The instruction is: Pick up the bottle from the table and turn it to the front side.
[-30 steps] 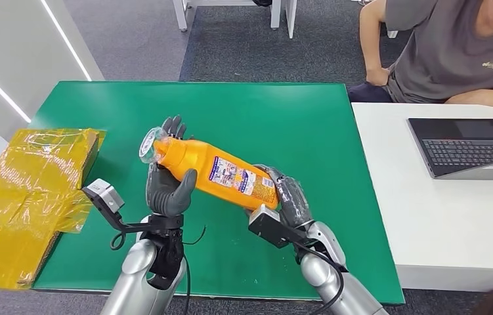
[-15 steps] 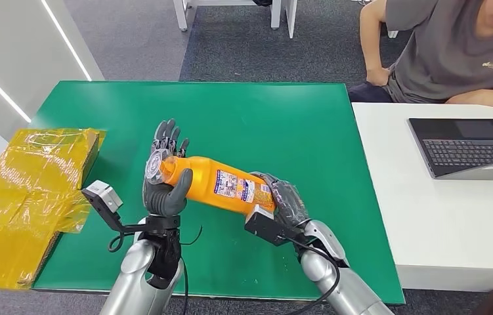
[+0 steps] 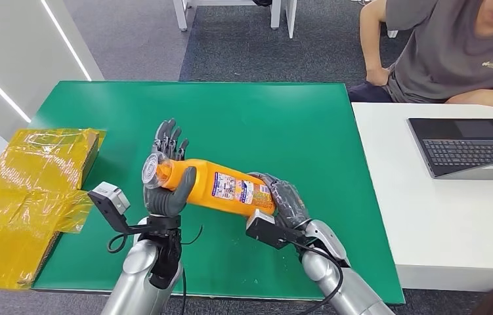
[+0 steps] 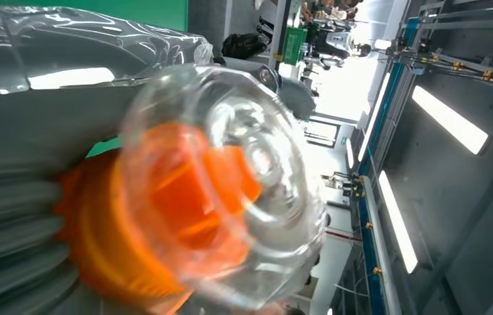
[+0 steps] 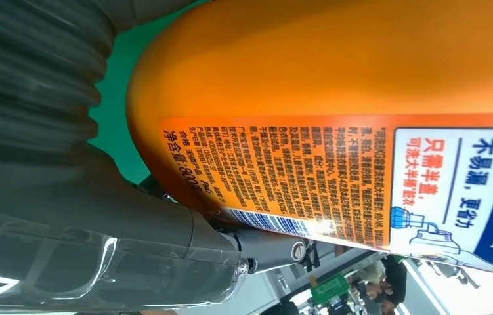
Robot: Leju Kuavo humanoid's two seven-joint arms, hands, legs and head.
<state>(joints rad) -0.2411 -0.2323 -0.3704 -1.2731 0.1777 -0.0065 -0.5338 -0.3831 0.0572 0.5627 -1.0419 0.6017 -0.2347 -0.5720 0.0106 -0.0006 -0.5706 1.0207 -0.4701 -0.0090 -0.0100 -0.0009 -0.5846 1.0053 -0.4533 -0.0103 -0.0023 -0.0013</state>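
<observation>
One orange plastic bottle (image 3: 214, 188) with a clear cap, lifted over the green table (image 3: 283, 125), tilted cap end up between two hands. Left hand (image 3: 165, 172) cups the neck, thumb wrapped over the front, fingers spread upright behind the cap. Right hand (image 3: 284, 199) grips the base, its fingers mostly hidden behind the bottle. The label shows blue and white panels; its Chinese print and "800" read in the right wrist view. One yellow-wrapped box (image 3: 23, 197) sits left, cut off at the edge.

The orange bottle (image 5: 335, 72) has a label (image 5: 283, 177) of tiny Chinese print, "800" by the barcode, plus "不易漏, 更省力" and "只需半盖".
</observation>
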